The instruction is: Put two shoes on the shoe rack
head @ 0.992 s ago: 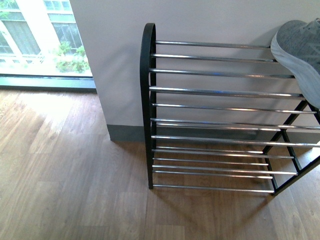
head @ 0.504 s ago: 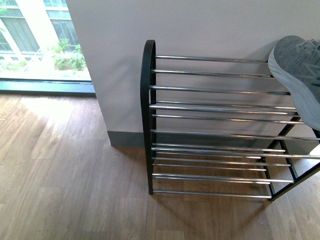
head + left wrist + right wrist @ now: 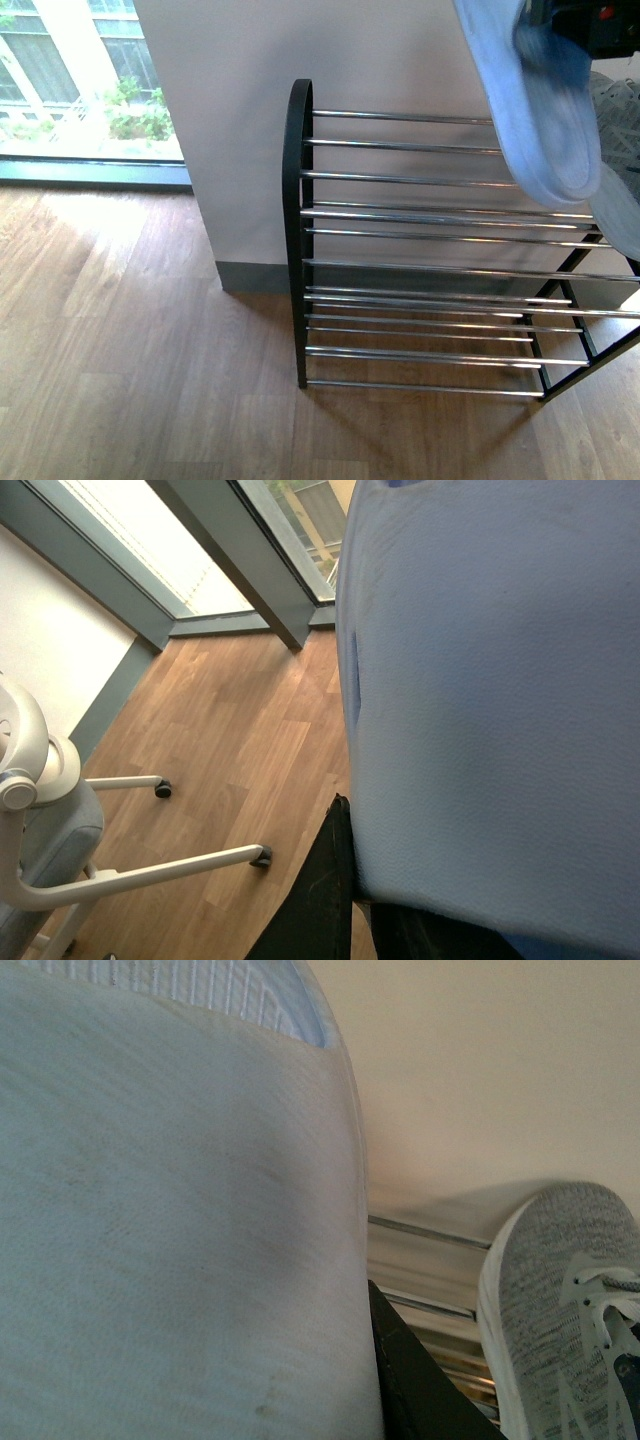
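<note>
1. Currently, the lifted shoe (image 3: 545, 120) hangs sole-outward and blurred at 1 o'clock in the front view, above the shoe rack (image 3: 295, 230).
2. Second shoe (image 3: 620, 215) rests on the top shelf, at the 3 o'clock edge.
3. Left gripper (image 3: 350, 920) and right gripper (image 3: 390, 1380): the sole blocks both wrist views, so jaw state cannot be told.

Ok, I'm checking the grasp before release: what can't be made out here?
- Front view: the held shoe is blurred and cut by the top edge; it hides much of the racked shoe.
- Left wrist view: the sole fills half the frame; both of the left fingers show, but grip unclear.
- Right wrist view: likewise, but only one of the right fingers shows.
</note>
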Controlling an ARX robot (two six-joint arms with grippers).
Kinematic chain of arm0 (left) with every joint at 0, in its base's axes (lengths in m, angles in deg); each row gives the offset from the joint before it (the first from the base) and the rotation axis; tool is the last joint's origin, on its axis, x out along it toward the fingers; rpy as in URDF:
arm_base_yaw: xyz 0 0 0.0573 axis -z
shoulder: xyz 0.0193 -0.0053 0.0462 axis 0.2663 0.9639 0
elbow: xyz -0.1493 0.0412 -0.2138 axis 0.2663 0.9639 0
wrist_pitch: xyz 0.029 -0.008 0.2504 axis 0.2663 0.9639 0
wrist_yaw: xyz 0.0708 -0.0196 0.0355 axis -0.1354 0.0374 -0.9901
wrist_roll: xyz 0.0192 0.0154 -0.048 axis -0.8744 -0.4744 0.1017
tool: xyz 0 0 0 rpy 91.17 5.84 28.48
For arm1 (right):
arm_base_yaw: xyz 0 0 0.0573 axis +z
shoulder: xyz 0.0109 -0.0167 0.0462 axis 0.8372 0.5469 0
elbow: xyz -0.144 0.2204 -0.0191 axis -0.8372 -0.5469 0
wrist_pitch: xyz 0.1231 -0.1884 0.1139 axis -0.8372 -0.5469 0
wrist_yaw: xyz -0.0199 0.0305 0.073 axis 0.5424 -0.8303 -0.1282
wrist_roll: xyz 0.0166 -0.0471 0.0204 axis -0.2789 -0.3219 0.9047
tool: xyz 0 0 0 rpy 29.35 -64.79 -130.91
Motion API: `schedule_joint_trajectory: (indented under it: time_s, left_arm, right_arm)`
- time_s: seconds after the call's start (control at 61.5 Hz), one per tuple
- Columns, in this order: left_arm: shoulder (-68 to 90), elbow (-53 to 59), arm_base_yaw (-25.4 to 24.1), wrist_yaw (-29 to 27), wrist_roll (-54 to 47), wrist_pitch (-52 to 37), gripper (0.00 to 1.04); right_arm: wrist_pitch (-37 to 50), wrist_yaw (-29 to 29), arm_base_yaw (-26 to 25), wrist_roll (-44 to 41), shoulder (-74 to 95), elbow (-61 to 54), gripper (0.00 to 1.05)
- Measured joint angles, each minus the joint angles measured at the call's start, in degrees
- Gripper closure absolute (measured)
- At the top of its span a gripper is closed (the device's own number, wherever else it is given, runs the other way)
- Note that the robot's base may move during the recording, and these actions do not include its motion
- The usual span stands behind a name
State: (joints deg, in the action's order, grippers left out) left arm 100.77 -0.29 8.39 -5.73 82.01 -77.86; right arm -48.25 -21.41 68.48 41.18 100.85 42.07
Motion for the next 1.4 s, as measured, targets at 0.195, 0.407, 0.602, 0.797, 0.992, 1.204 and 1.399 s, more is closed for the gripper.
schedule_joint_trajectory:
  time_s: [0.195,0.407,0.602,0.797,0.992,1.204,1.399]
  left_arm:
    - [0.0,0.0,0.0,0.0,0.0,0.0,1.03]
    - [0.0,0.0,0.0,0.0,0.0,0.0,1.03]
    - [0.0,0.0,0.0,0.0,0.0,0.0,1.03]
    - [0.0,0.0,0.0,0.0,0.0,0.0,1.03]
    - [0.0,0.0,0.0,0.0,0.0,0.0,1.03]
    - [0.0,0.0,0.0,0.0,0.0,0.0,1.03]
    - [0.0,0.0,0.0,0.0,0.0,0.0,1.03]
  right_arm:
    - [-5.5,6.4,-1.4,-2.7,7.7,6.1,1.03]
    - [-8.5,9.9,-3.0,-5.4,11.7,8.1,1.03]
    - [-10.6,10.8,-3.1,-5.0,13.6,9.6,1.03]
    - [-9.6,13.7,-3.2,-6.2,17.5,12.0,1.03]
    - [-7.8,15.8,-4.0,-9.8,21.8,13.5,1.03]
    - [-6.2,16.4,-4.2,-12.9,22.4,13.5,1.03]
    - [-10.1,14.1,-5.0,-10.8,18.9,13.5,0.62]
